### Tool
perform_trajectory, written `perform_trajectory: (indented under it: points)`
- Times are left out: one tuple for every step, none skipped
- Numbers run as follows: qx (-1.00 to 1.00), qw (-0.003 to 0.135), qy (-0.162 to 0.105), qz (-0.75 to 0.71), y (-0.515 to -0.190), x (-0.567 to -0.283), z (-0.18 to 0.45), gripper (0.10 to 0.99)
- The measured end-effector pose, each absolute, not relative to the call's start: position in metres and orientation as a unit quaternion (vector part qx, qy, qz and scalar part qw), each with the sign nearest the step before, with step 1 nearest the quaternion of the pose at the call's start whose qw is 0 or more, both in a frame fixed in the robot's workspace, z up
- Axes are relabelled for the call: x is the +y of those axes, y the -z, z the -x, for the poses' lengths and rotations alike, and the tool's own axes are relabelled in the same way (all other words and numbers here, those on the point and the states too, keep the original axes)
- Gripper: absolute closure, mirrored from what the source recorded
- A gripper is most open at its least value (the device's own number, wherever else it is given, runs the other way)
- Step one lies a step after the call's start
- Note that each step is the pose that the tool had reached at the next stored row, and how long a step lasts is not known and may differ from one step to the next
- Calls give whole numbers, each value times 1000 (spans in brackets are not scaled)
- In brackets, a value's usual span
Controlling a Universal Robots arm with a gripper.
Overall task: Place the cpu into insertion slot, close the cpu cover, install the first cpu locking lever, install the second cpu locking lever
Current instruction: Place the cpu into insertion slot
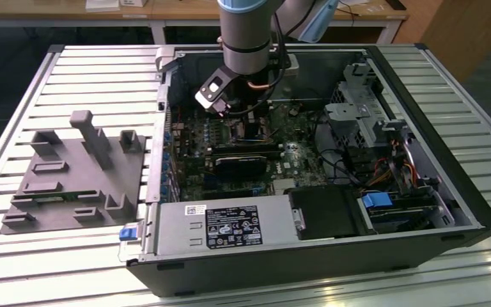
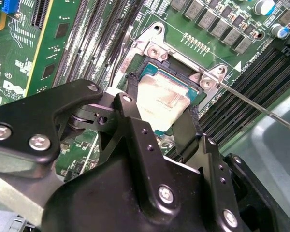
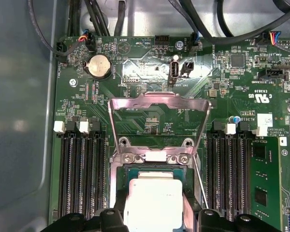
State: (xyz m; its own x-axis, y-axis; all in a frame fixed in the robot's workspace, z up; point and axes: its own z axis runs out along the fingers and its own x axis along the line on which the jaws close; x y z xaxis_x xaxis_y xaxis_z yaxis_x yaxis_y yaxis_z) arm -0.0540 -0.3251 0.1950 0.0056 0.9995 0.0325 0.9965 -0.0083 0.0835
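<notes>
So your pincer (image 2: 159,113) clamps the cpu (image 2: 160,96) at the insertion slot (image 2: 150,67), cpu cover (image 3: 159,103) standing open, levers (image 2: 253,103) not yet latched.

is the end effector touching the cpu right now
Touching. In the second wrist view the end effector has a finger against each side of the cpu, with no gap showing.

The cpu (image 3: 153,203), a flat square chip with a silvery-beige top, lies level over the dark centre of the insertion slot (image 3: 154,155), a silver-rimmed square socket on the motherboard (image 3: 150,118). The cpu cover (image 3: 160,101), a thin silvery windowed frame, stands swung up open at the slot's edge.
</notes>
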Motion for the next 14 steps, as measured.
perform_trajectory:
  points:
    - [704,18,-41,-709,-195,-325,54,557]
    - [704,18,-41,-709,-195,-325,54,557]
    - [704,18,-41,-709,-195,-325,54,557]
    - [704,18,-41,-709,-195,-325,54,557]
    - [704,18,-41,-709,-195,-325,54,557]
    - [704,18,-41,-709,-195,-325,54,557]
    - [704,18,-41,-709,-195,-325,54,557]
    - [704,18,-41,-709,-194,-325,54,557]
    - [704,18,-41,-709,-194,-325,54,545]
    - [704,18,-41,-709,-194,-325,54,545]
    - [704,18,-41,-709,-194,-325,54,545]
    - [704,18,-41,-709,-194,-325,54,482]
    - [704,18,-41,-709,-194,-325,54,482]
    - [704,18,-41,-709,-194,-325,54,482]
